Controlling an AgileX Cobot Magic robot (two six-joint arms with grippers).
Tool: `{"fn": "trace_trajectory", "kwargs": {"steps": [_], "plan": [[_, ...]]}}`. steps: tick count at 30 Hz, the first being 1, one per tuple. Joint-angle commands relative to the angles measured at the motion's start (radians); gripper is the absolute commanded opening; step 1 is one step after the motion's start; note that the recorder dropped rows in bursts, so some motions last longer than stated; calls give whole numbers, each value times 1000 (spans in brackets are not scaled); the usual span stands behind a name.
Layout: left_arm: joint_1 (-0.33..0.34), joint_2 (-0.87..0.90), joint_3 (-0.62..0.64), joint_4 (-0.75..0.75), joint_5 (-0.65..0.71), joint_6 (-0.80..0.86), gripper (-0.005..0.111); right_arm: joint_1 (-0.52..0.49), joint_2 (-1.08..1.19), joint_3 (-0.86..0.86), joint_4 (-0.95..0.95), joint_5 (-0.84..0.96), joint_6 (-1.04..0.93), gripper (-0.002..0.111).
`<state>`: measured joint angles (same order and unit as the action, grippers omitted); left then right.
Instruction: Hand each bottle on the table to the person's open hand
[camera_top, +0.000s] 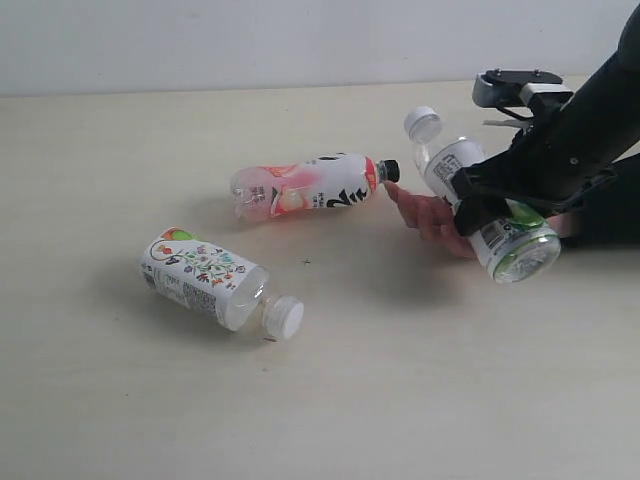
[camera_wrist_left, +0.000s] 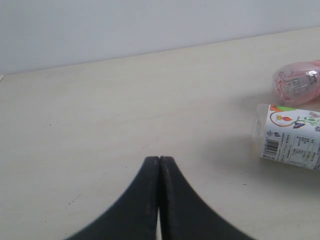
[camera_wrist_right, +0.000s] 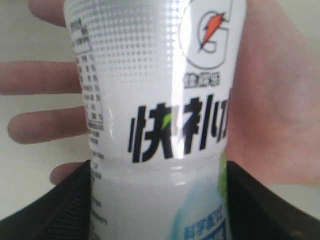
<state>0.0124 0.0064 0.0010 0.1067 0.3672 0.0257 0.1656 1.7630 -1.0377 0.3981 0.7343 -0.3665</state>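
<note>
Right claw (camera_top: 487, 200): clamped on white-capped bottle (camera_top: 455, 165), above person's open hand (camera_top: 430, 215). Left claw (camera_wrist_left: 159, 165): closed, empty. Desk (camera_top: 400, 380): pink bottle (camera_top: 300, 187), floral bottle (camera_top: 205, 278), lying flat.

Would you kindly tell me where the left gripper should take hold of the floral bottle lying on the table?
Probably the labelled middle of the floral bottle, from straight above, closing across its width: it lies on its side on the table, and its white cap end is narrower.
</note>
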Motion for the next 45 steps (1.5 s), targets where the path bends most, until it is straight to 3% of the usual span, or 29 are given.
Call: {"fn": "trace_trajectory", "kwargs": {"steps": [1, 4, 11, 12, 14, 27, 36, 40, 42, 45], "plan": [[-2, -6, -1, -3, -3, -3, 1, 3, 24, 3, 3, -23, 1, 1], [-2, -6, -1, -3, -3, -3, 1, 3, 26, 3, 3, -26, 1, 12], [-2, -6, -1, -3, -3, -3, 1, 3, 26, 3, 3, -26, 1, 56], [-2, -6, -1, -3, -3, -3, 1, 3, 26, 3, 3, -26, 1, 67], [-2, -6, -1, -3, -3, -3, 1, 3, 26, 3, 3, -26, 1, 75], [-2, -6, -1, -3, -3, -3, 1, 3, -79, 3, 3, -51, -8, 77], [-2, -6, -1, -3, -3, -3, 1, 3, -413, 3, 46, 70, -34, 77], [-2, -6, -1, -3, -3, -3, 1, 13, -666, 174, 186, -32, -141, 77], [-2, -6, -1, -3, -3, -3, 1, 45, -837, 391, 262, -176, -223, 77], [-2, -6, -1, -3, -3, -3, 1, 80, -997, 560, 321, -270, -238, 77]]}}
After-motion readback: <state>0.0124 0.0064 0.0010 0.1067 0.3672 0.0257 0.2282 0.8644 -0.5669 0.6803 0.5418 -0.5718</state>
